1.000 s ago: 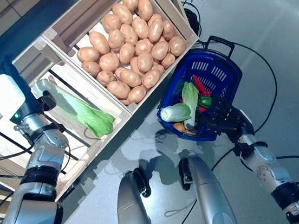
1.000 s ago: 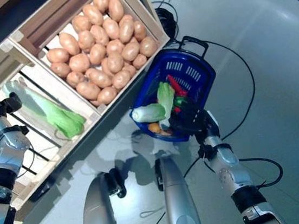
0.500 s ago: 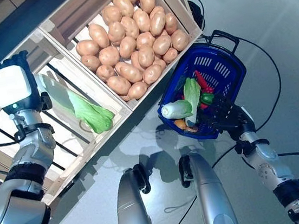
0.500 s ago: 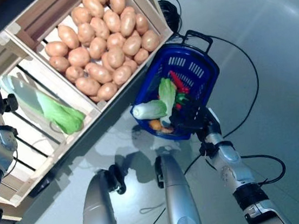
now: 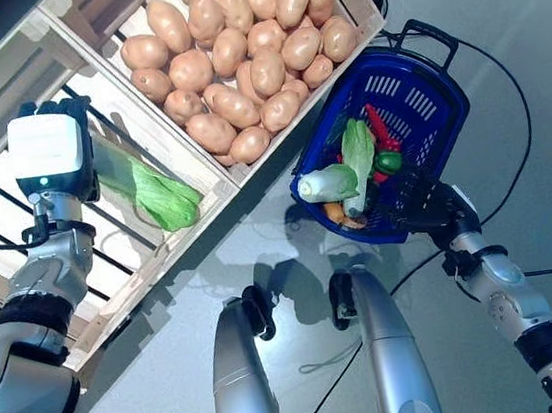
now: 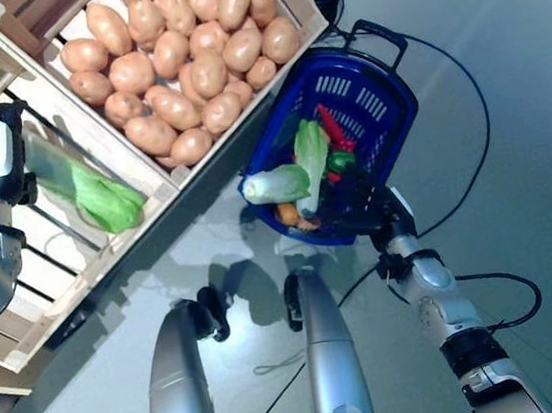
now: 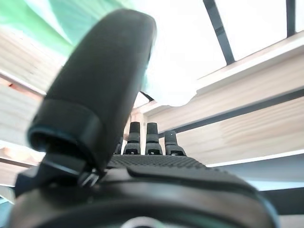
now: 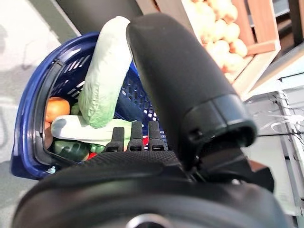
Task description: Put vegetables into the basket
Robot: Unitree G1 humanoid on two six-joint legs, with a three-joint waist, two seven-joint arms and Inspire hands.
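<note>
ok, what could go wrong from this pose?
1. The blue basket is under the open right hand, and a pale cabbage juts over its low rim; it could slide out.
2. The left hand sits over the leafy green by the crate divider; fingers may catch wood.

left hand (image 5: 49,159) | moved in over green cabbage (image 5: 153,191) | crate (image 5: 215,186)

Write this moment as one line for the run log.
right hand: open at blue plastic basket | left hand: at green leafy vegetable, wooden crate | grasp unclear
</note>
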